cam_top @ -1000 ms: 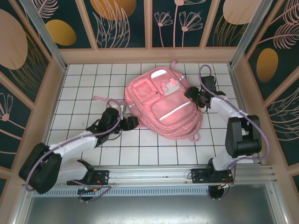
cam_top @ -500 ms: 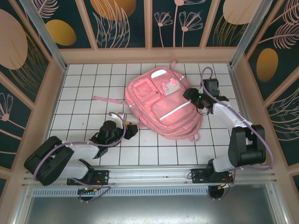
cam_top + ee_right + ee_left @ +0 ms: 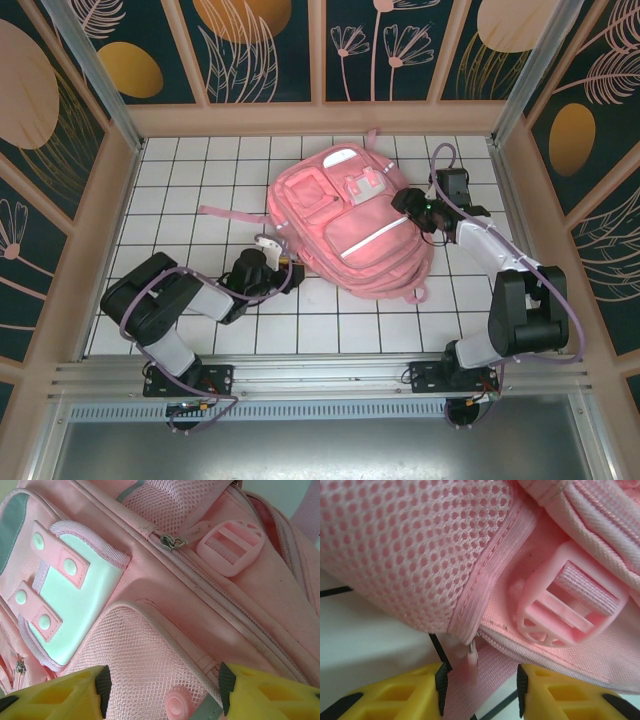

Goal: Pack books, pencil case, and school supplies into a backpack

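Lying front-up on the white tiled surface (image 3: pixel 190 170), the pink backpack (image 3: pixel 350 225) sits right of centre, with 1 strap (image 3: pixel 225 212) trailing off to its left. The right end effector (image 3: pixel 408 205) is at the bag's right side. In its wrist view the right end effector (image 3: pixel 162 690) is spread wide over a mesh pocket and pinches nothing, with its fingertips cut off by the picture's lower edge. The left end effector (image 3: pixel 287 268) meets the bag's lower left edge. Seen close up, the left end effector (image 3: pixel 482 690) stands partly spread, its 2 yellow fingers (image 3: pixel 415 692) flanking pink webbing. Whether they press that webbing is hard to make out. A pink buckle (image 3: pixel 570 605) lies just beyond, and a small zipper pull (image 3: pixel 471 659) hangs beside the left finger.
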Motion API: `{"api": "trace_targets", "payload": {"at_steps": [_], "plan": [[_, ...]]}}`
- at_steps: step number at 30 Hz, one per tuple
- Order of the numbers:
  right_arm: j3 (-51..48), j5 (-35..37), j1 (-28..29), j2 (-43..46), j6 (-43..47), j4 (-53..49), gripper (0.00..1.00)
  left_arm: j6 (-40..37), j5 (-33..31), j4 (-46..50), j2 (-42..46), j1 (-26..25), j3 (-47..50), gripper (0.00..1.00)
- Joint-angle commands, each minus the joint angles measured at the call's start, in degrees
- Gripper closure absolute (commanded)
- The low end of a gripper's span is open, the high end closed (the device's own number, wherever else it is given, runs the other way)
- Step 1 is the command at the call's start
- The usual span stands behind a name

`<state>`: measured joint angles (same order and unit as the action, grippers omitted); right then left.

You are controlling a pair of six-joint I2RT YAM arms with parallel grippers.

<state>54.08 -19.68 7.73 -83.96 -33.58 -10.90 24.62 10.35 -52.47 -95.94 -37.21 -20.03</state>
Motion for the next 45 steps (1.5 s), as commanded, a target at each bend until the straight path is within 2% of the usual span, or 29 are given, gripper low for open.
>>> {"api": "trace_targets", "payload": {"at_steps": [1, 9, 13, 15, 17, 20, 23, 26, 30, 34, 40, 45], "plan": [[-0.92, -3.73, -0.06, -1.09, -1.19, 1.88, 0.40, -3.52, -0.21, 1.22, -1.87, -0.16, -2.21, 0.58], [-1.04, -5.51, -0.87, -2.57, -1.88, 2.85, 0.40, -5.35, 0.80, 3.59, -6.71, -0.95, -4.00, 0.63], [-0.23, -3.09, -0.23, -1.94, -1.47, 1.30, 0.40, -5.19, 0.55, 3.60, -6.98, -1.06, -4.66, 0.80], [1.05, 1.89, 0.88, -0.86, -0.97, -1.32, 0.40, -5.20, 0.55, 3.47, -6.37, -1.14, -4.67, 0.91], [3.28, 10.06, 2.85, 0.34, -1.11, -4.69, 0.37, -5.02, 0.36, 3.49, -4.97, -1.14, -3.78, 1.00], [7.43, 20.00, 7.20, 0.68, -0.71, -9.22, 0.31, -4.70, -0.18, 2.81, -2.59, -1.12, -1.10, 1.00], [12.08, 25.08, 13.67, -0.71, 3.29, -10.11, 0.27, -4.95, -0.80, 2.80, 0.84, -1.18, 0.83, 1.00], [18.81, 23.05, 18.52, -5.89, 8.11, -11.89, 0.26, -4.83, -1.46, 3.31, 2.25, -1.16, 1.54, 1.00], [31.00, 19.99, 24.63, -16.99, 15.17, -17.96, 0.26, -4.77, -3.65, 4.78, 5.47, -1.20, 2.97, 1.00], [40.39, 14.74, 30.56, -26.26, 19.64, -22.63, 0.26, -5.26, -5.51, 6.18, 8.46, -1.11, 4.47, 1.00], [50.55, 24.21, 37.74, -35.09, 23.44, -27.08, 0.24, -5.33, -5.60, 6.63, 9.46, -1.16, 5.38, 1.00], [54.66, 31.28, 40.85, -41.22, 24.88, -28.87, 0.24, -5.26, -5.37, 6.06, 9.37, -1.20, 5.97, 1.00]]}}
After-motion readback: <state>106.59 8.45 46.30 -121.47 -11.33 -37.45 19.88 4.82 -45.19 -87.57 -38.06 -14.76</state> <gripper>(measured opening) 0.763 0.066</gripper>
